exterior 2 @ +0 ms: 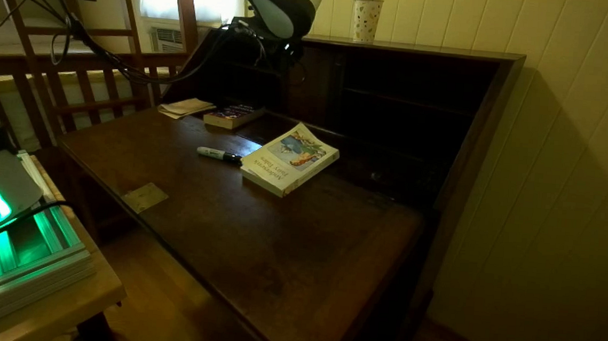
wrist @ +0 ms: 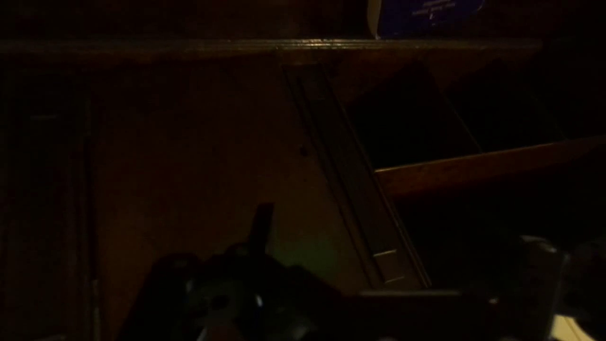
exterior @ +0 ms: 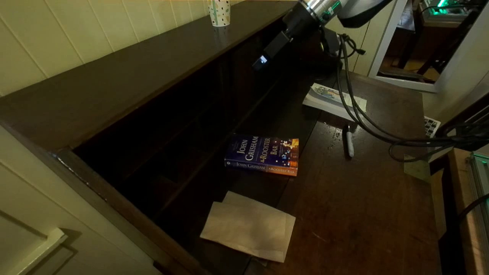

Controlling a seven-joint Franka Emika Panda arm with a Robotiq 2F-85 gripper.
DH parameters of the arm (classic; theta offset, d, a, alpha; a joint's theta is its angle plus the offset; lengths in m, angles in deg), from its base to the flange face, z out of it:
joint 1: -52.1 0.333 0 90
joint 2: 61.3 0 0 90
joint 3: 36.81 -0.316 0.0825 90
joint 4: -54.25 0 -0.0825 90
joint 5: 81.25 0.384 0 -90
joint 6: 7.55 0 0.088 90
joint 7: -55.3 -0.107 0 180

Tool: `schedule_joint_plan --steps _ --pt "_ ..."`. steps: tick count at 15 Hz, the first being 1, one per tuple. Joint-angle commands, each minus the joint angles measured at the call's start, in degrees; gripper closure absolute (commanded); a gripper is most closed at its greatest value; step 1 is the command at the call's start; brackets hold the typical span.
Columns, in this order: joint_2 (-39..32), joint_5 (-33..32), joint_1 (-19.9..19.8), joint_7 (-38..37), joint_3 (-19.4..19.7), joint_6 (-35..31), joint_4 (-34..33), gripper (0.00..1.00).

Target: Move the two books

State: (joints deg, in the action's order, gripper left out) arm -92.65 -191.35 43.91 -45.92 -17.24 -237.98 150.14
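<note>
Nearest the wrist camera, my gripper [wrist: 405,223] shows almost black on black, its two fingers [wrist: 264,227] released and spread wide, the linkage lost in shadow. At that view's top edge I get just a cut-off corner of the blue book [exterior: 261,154], its print too small to read. In both exterior views it lies flat on the desk [exterior: 366,214], between some tan paper [exterior: 248,227] and the pale book [exterior 2: 291,159]. That pale one lies cover up too, though in an exterior view my cables [exterior: 357,110] cross in front of it. Just beside it is a marker [exterior: 349,143]; whether they touch, I cannot tell. Behind my arm [exterior 2: 283,8], also cut off, I cannot pick out my fingers. The desk's compartments [exterior 2: 402,108] are too dark to see into. Above them stands a spotted cup [exterior 2: 367,21], its top cropped in an exterior view.
</note>
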Motion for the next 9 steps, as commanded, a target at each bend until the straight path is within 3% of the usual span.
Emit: schedule_joint_plan --steps 1,4,6,9 --pt "6.65 -7.01 4.10 -5.59 4.37 5.51 4.52 0.00" --pt "11.15 -11.79 7.81 -8.26 8.26 14.17 7.21 0.00" --pt "13.26 -18.67 11.77 -13.59 12.16 17.83 8.40 0.00" --pt "14.31 -31.54 19.33 -25.64 20.06 17.02 7.73 0.00"
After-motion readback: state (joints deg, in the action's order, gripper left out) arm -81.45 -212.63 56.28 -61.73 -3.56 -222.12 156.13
